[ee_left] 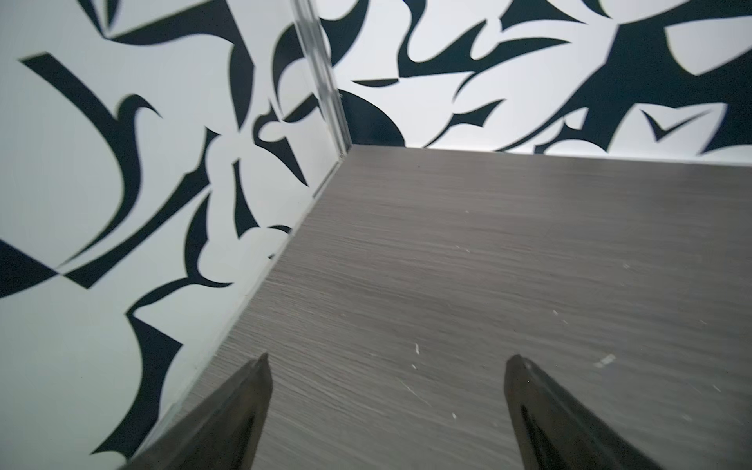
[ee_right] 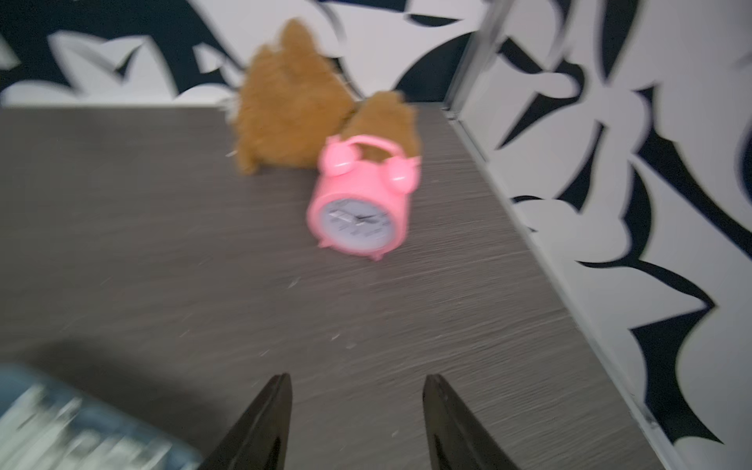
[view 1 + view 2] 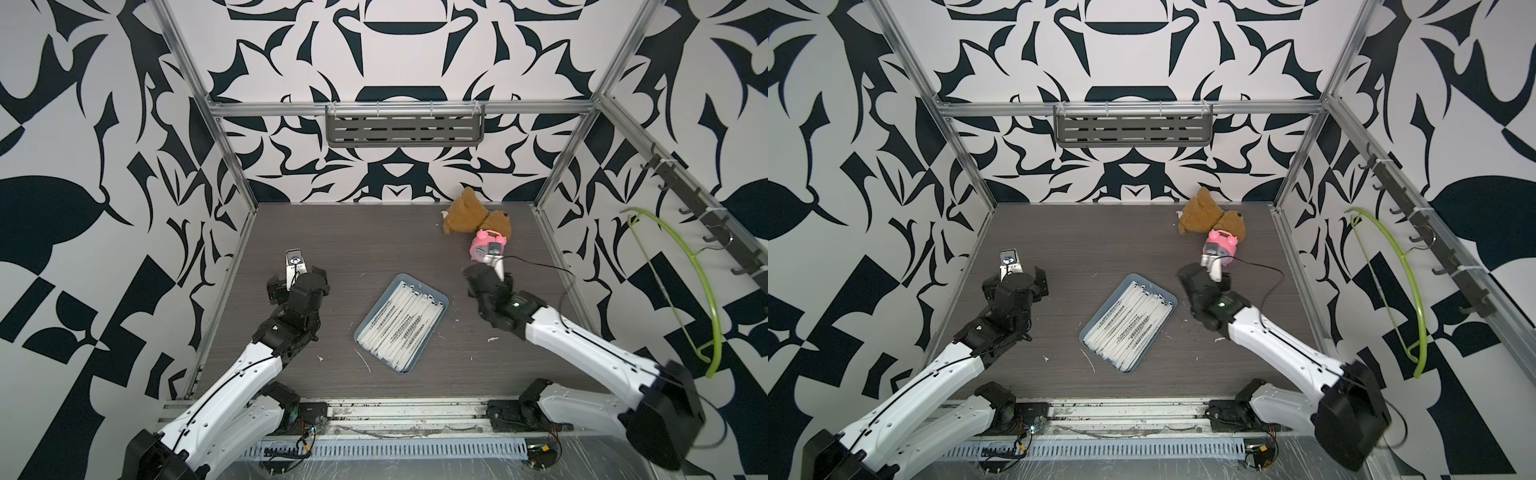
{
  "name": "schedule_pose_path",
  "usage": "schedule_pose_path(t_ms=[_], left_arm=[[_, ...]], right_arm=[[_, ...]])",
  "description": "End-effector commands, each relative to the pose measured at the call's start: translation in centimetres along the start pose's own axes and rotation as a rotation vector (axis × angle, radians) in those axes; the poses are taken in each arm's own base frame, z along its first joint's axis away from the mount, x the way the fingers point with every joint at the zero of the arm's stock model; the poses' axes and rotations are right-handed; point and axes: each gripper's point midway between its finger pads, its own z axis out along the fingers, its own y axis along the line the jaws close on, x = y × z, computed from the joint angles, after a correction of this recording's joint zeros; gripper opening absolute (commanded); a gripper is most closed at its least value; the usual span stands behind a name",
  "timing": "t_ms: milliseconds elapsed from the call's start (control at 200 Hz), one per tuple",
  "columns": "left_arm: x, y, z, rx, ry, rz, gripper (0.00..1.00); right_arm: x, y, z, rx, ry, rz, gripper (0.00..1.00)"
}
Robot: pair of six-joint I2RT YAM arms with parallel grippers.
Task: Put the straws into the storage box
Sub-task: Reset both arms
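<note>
The storage box (image 3: 404, 370) (image 3: 1128, 370) is a shallow blue-grey tray lying slantwise at the middle of the table. Several straws (image 3: 401, 322) (image 3: 1129, 322), white paper-wrapped sticks with dark print, lie side by side inside it. My left gripper (image 3: 297, 278) (image 3: 1015, 282) (image 1: 390, 357) hovers to the left of the box near the left wall, open wide, with only bare table between its fingers. My right gripper (image 3: 490, 276) (image 3: 1206, 276) (image 2: 358, 377) is just right of the box's far end, open and empty. A blurred corner of the box (image 2: 134, 423) shows in the right wrist view.
A brown teddy bear (image 3: 465, 216) (image 2: 285, 114) and a pink alarm clock (image 3: 488, 245) (image 2: 358, 211) sit at the back right, just beyond my right gripper. A thin bent white sliver (image 3: 361, 359) and small scraps (image 3: 492, 339) lie beside the box. A grey slotted shelf (image 3: 405, 124) hangs on the back wall, a green hanger (image 3: 681, 282) on the right.
</note>
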Motion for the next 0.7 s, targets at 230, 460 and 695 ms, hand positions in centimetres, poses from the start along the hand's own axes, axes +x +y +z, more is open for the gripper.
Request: schedule_pose_path(t_ms=[230, 460, 695], left_arm=[[2.6, 2.7, 5.7, -0.127, -0.015, 0.013, 0.97], [4.7, 2.0, 8.8, 0.01, -0.023, -0.071, 0.97], [7.6, -2.3, 11.6, 0.186, 0.066, 0.089, 0.93]], right_arm=[[3.1, -9.3, 7.0, 0.19, -0.035, 0.136, 0.52], [3.8, -7.6, 10.8, 0.177, -0.042, 0.065, 0.44], [5.0, 0.9, 12.4, -0.231, -0.047, -0.104, 0.45]])
